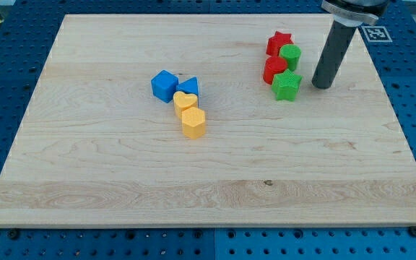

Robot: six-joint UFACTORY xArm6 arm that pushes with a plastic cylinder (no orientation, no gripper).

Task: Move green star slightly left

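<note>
A green star sits on a wooden board toward the view's upper right, at the bottom of a tight cluster: a red block touches it at upper left, with a green round block and a red star above. My tip rests just to the star's right, apart from it; being a bare rod, it has no claw and holds nothing. Near the board's middle lie a blue cube, a blue triangular block, a yellow heart and a yellow hexagonal block.
</note>
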